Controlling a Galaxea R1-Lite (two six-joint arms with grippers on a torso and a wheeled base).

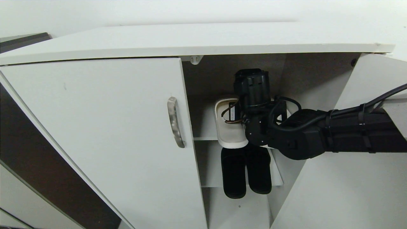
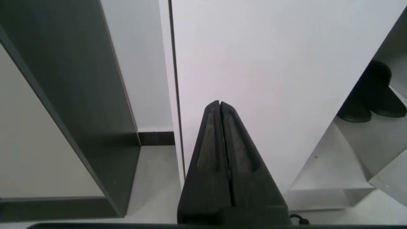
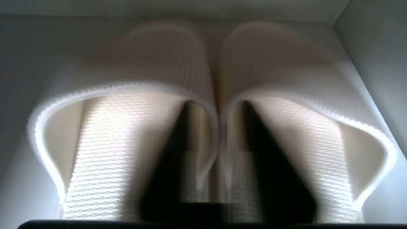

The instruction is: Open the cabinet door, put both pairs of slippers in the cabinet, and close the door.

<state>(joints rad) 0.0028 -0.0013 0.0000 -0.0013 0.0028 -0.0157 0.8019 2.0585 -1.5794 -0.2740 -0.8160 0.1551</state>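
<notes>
Carefully, with the right gripper (image 3: 216, 109) opening at the inner edges of the white slippers (image 3: 140, 63), leave them flat on the upper shelf (image 1: 205, 127).

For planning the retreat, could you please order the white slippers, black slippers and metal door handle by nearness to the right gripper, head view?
1. Pair of white waffle-weave slippers, upper shelf, at the right gripper.
2. Pair of black slippers, shelf below.
3. Curved metal handle, left door.
</notes>
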